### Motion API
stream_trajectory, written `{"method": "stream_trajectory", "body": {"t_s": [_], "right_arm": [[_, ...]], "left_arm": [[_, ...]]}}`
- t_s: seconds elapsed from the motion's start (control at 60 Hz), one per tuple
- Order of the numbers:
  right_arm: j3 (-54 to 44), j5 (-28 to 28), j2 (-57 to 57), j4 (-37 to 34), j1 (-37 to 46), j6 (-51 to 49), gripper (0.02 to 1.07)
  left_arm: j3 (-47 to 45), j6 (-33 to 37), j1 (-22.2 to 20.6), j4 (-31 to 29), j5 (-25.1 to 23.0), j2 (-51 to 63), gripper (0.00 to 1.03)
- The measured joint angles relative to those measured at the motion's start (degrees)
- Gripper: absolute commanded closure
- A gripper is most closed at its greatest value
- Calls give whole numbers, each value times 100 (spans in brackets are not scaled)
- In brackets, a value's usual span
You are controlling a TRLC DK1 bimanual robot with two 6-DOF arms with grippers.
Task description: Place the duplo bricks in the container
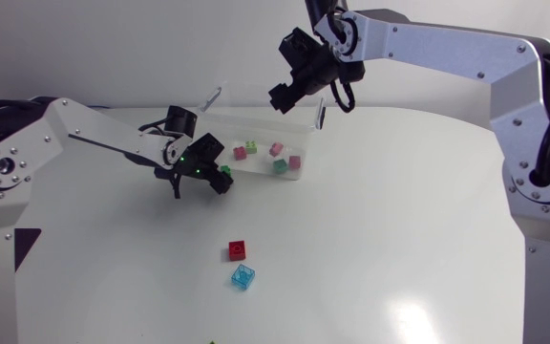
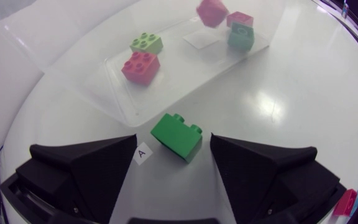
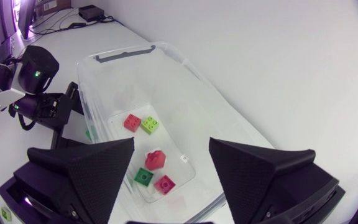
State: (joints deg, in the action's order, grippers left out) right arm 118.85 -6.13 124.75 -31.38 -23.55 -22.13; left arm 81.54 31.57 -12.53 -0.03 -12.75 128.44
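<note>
The left fingers (image 2: 89,168) are spread wide. A green brick (image 2: 178,135) is seen between them with a gap on either side, so nothing is gripped yet. The clear container (image 2: 114,93) stands just ahead of that brick, its near wall close by.

The step in hand is judged to be the pick-up of this brick. The fingers need to be closed on its two flanks, then it has to be lifted over the wall and released inside. The brick sits skewed to the fingers, so a twist or slip on closing is to be watched for.

The right fingers (image 3: 82,168) are likewise held wide and carry nothing. The container's open top lies directly beneath them, and a lime brick (image 3: 150,124) and four others are counted inside.

Well apart from both pairs of fingers, a red brick (image 1: 238,250) and a blue brick (image 1: 243,277) lie close together on the surface (image 1: 399,239), not yet collected.
</note>
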Motion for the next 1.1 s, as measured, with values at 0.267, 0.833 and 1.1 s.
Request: {"method": "stream_trajectory", "body": {"t_s": [0.267,0.833,1.1], "right_arm": [[74,-2,20,0,0,0,7],[-168,-2,17,4,-2,0,7],[-234,-2,-44,15,-2,2,7]], "left_arm": [[317,-339,11,66,92,238,35],[-175,-459,9,-57,131,-166,76],[-929,-413,166,-542,63,-1589,76]]}}
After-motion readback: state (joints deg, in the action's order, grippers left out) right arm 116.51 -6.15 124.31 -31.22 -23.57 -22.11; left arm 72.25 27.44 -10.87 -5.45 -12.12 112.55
